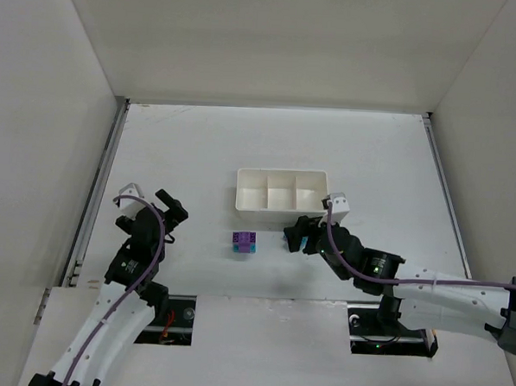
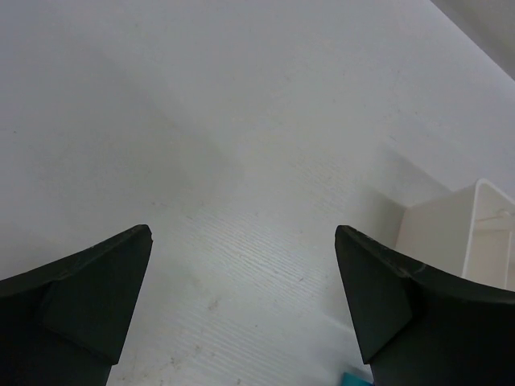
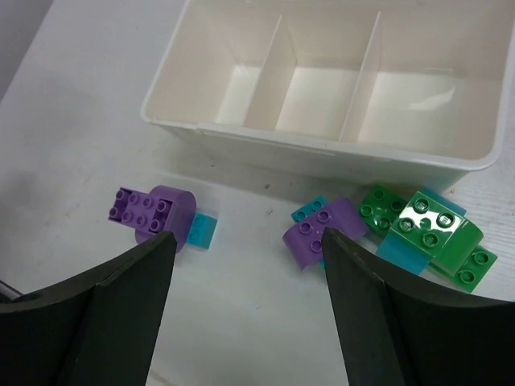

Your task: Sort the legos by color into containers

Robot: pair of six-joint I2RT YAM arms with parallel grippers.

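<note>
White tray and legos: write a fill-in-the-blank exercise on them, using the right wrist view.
The white tray is split into ____ compartments. All of them are ____. The right gripper has its jaws ____. Besides purple bricks and cyan bricks, there are ____ ones.
Missing words: three; empty; open; green.

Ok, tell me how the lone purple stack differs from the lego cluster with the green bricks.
The purple stack shows only purple and cyan; the cluster adds green. The stack sits alone, farther from the tray; the cluster lies close by its front wall. The cluster spreads wider, with more pieces. Both lie on the table, outside the empty tray.
</note>
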